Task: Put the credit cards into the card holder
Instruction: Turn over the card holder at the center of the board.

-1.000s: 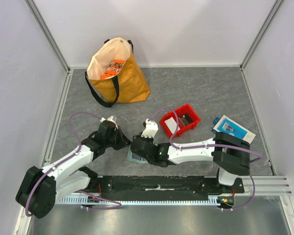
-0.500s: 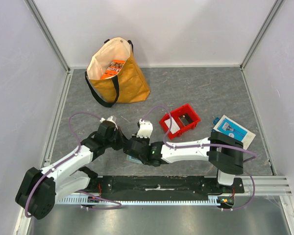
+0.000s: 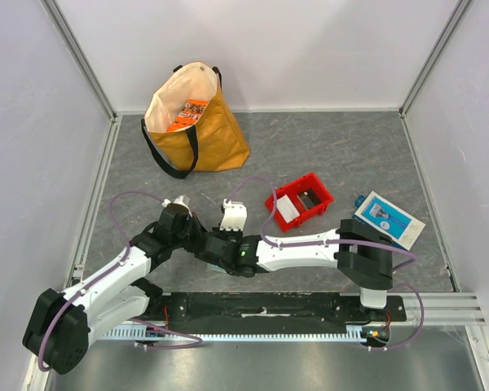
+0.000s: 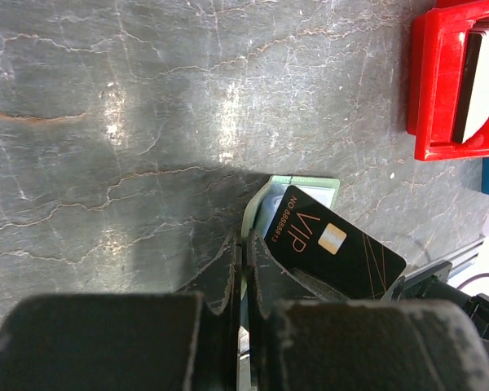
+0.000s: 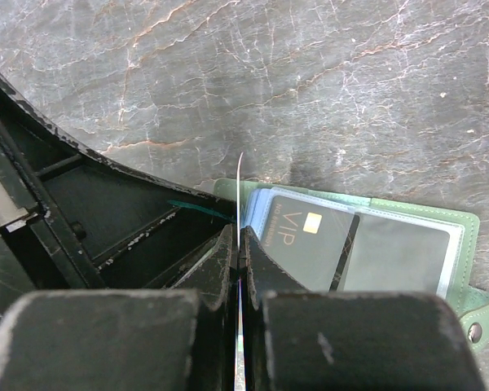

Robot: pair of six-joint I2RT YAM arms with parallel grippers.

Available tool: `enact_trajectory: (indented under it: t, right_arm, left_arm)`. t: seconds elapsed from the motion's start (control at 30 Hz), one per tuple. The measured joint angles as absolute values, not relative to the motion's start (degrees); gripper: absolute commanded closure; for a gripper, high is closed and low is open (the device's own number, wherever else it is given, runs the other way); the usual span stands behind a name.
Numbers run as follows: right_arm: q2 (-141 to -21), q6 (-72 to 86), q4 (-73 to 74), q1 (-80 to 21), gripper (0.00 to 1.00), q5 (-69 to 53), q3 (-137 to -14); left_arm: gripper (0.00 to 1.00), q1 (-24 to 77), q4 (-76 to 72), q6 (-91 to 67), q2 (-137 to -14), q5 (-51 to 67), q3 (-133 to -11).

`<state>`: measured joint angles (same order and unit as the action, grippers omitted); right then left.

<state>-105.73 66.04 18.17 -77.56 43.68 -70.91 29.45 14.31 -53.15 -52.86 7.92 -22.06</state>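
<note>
The pale-green card holder (image 5: 466,232) is held open above the grey table, with a black VIP card (image 5: 306,236) in a clear pocket. In the left wrist view the holder (image 4: 310,182) and the VIP card (image 4: 334,244) show just past my fingers. My left gripper (image 4: 246,241) is shut on the holder's near flap. My right gripper (image 5: 238,236) is shut on another black VIP card (image 5: 240,181), seen edge-on, standing upright at the holder's left edge. In the top view both grippers, left (image 3: 197,238) and right (image 3: 214,247), meet over the holder and hide most of it.
A red bin (image 3: 310,189) with a white card (image 3: 285,209) stands right of the grippers; it also shows in the left wrist view (image 4: 428,90). A blue-and-white box (image 3: 389,216) lies far right. A tan bag (image 3: 204,134) stands at the back left.
My right gripper has moved left with its card toward the left gripper. The holder, partly visible before in the top view, is now mostly covered.
</note>
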Motion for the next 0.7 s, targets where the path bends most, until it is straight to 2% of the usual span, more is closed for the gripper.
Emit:
enact_trajectory:
  t: [0.33, 0.7]
  right_arm:
    - [-114.3, 65.9, 33.9, -80.2, 1.00, 48.8, -85.2]
    - [-117.6, 65.9, 42.5, -81.6, 1.00, 51.3, -90.3]
  left_arm:
    - [0.98, 29.3, 15.9, -53.8, -50.0, 7.1, -20.8]
    - [0.98, 29.3, 15.8, -55.1, -48.2, 8.1, -20.2]
